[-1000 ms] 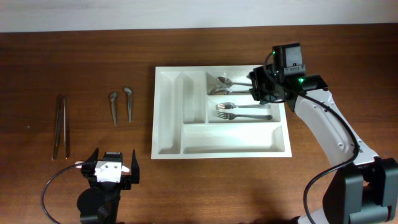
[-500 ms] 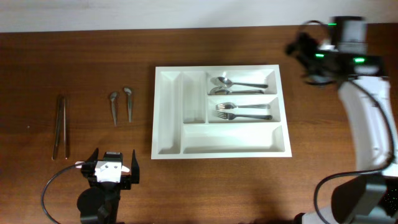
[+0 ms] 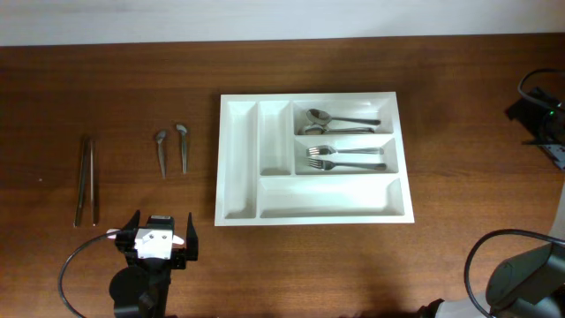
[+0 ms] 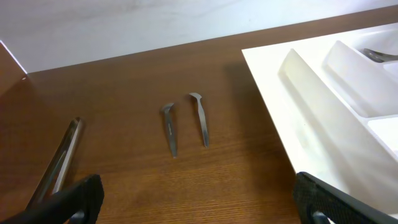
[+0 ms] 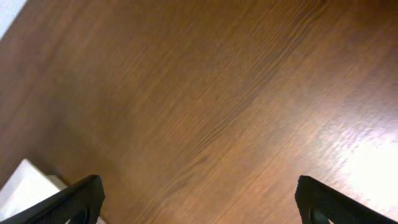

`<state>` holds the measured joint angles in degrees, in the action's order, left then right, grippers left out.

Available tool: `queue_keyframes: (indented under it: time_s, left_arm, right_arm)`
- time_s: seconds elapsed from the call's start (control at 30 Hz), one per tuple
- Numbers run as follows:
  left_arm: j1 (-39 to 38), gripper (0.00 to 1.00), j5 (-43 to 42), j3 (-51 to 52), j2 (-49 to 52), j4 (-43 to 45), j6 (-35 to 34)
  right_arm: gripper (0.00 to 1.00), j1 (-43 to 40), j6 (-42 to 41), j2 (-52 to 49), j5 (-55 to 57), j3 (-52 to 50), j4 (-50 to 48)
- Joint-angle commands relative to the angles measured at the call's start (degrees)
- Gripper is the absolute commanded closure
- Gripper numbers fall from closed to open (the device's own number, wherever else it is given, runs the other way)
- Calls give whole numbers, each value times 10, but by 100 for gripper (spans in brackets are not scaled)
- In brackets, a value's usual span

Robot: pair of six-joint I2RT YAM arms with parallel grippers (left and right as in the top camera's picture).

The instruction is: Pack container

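Observation:
The container (image 3: 327, 196) is a white compartment tray in the middle of the table. Two spoons (image 3: 340, 117) lie in its upper right compartment and two forks (image 3: 344, 157) in the one below. The other compartments hold nothing. My left gripper (image 3: 159, 231) stands open near the front left, with bare wood between its fingers in the left wrist view (image 4: 199, 202). My right gripper (image 5: 199, 199) is open over bare wood, and a corner of the container (image 5: 25, 180) shows at the lower left. In the overhead view only part of the right arm (image 3: 540, 115) shows, at the right edge.
Left of the tray lie two small pieces of cutlery (image 3: 161, 150) (image 3: 183, 146), also seen ahead of the left gripper (image 4: 169, 127). Two long thin utensils (image 3: 86, 179) lie side by side at the far left. The table's back edge meets a white wall.
The right arm has drawn back from above the spoon compartment to the far right edge of the table, with its gripper now open. The left arm has not moved.

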<state>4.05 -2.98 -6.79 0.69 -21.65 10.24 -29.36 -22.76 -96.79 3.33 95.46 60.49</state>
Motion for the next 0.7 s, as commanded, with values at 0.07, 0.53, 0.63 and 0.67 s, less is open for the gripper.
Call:
queue_keyframes:
  time_s: [0.07, 0.53, 0.63, 0.67]
  left_arm:
    - [2, 1, -6, 3, -3, 2, -5]
    - [2, 1, -6, 3, -3, 2, -5]
    - [2, 1, -6, 3, -3, 2, -5]
    - [2, 1, -6, 3, -3, 2, -5]
  right_arm:
    - [1, 1, 16, -4, 41, 11, 1]
    - [1, 1, 15, -76, 194, 11, -22]
    - [1, 1, 15, -85, 191, 11, -22]
    - [1, 1, 15, -89, 189, 11, -21]
